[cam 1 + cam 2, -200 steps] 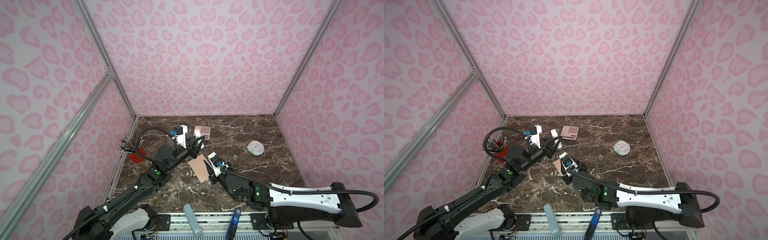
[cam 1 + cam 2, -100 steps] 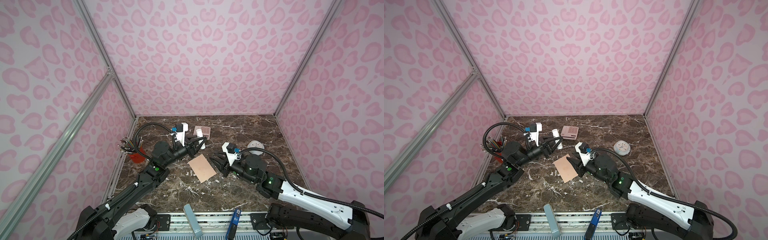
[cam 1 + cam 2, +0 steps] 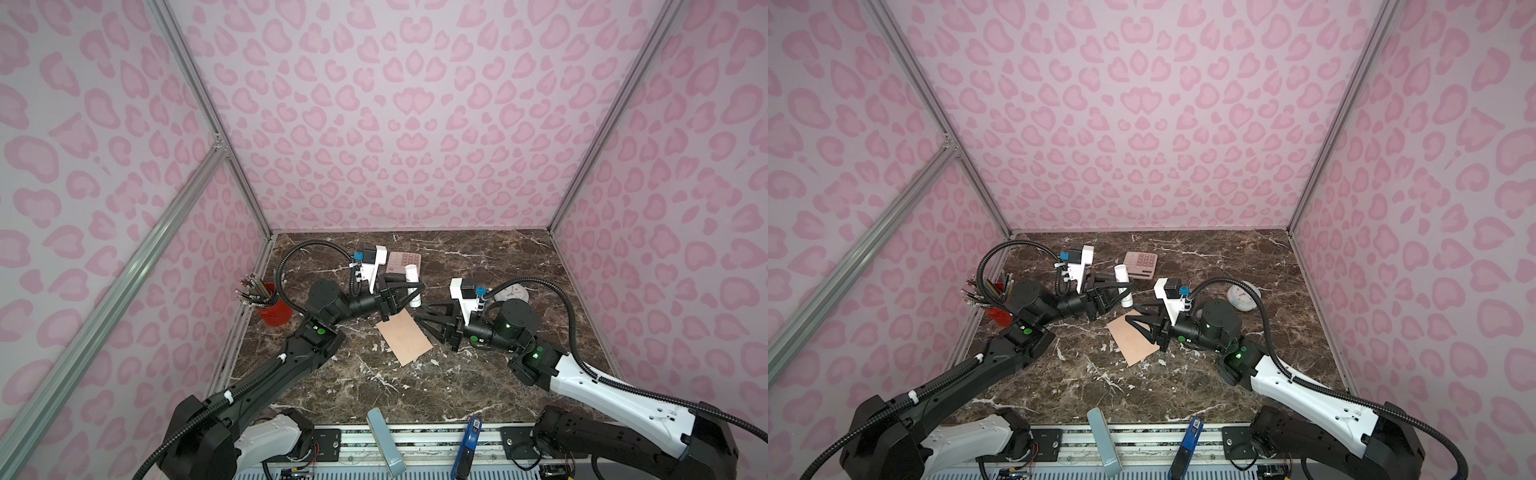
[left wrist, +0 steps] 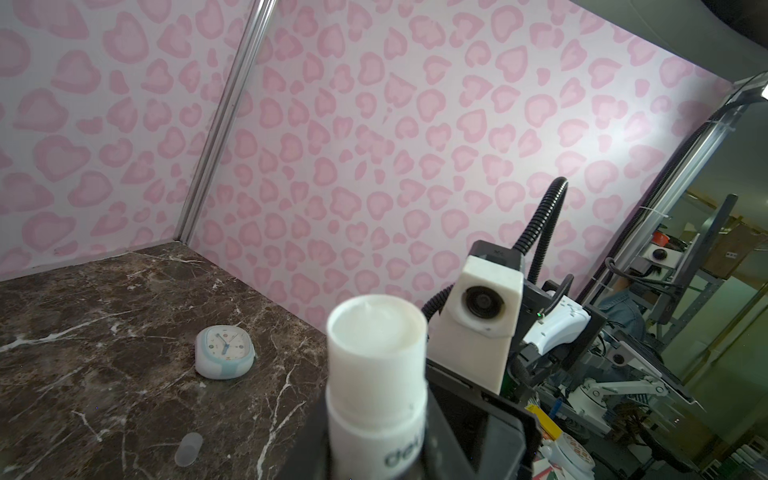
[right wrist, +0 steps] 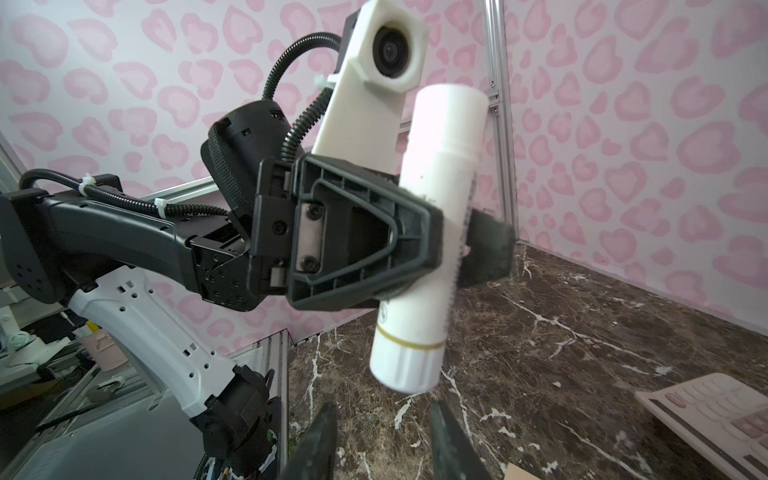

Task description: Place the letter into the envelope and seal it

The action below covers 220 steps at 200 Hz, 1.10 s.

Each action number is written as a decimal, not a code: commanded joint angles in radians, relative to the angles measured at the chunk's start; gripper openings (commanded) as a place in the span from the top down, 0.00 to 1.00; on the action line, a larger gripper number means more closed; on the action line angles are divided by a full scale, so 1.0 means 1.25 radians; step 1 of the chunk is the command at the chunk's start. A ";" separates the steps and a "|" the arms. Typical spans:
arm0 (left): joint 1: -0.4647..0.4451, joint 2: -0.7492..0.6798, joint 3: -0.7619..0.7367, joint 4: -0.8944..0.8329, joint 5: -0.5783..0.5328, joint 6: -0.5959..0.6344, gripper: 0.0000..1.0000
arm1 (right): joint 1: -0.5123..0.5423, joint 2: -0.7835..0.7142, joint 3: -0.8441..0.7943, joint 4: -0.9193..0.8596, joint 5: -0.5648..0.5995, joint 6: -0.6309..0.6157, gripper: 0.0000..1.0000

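One envelope [image 3: 404, 337]; left gripper [image 5: 457, 249] pinches one glue stick [image 5: 440, 166] — right gripper [image 5: 384, 419] apparently spread.

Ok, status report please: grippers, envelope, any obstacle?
Left gripper shut on glue stick, raised. Right gripper open, empty, beside envelope. Envelope flat on table; letter not in view. Nothing lies on it.

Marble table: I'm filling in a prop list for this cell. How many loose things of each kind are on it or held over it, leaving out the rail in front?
Envelope: 1
Glue stick: 1
Calculator: 1
Clock: 1
Cup of pencils: 1
Clear cap: 1
Total: 6
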State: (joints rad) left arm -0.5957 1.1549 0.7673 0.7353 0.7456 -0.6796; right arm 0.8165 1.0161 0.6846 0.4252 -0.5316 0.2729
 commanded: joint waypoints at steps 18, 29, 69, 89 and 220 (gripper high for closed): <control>-0.001 0.001 0.006 0.058 0.039 -0.011 0.96 | -0.009 0.026 0.018 0.079 -0.067 0.036 0.61; -0.001 0.002 0.005 0.058 0.043 -0.011 0.96 | -0.010 0.032 0.021 0.090 -0.076 0.043 0.62; -0.001 0.002 0.007 0.057 0.045 -0.013 0.96 | -0.011 0.052 0.039 0.097 -0.098 0.050 0.63; -0.001 0.003 0.006 0.061 0.050 -0.016 0.96 | -0.014 0.055 0.041 0.097 -0.097 0.053 0.61; -0.009 0.015 0.010 0.027 0.036 0.005 0.96 | -0.029 0.059 0.055 0.081 -0.059 0.074 0.77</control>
State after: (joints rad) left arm -0.6003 1.1725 0.7792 0.7795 0.8074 -0.6975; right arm 0.7807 1.0985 0.7441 0.4908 -0.6411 0.3672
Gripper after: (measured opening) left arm 0.272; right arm 0.268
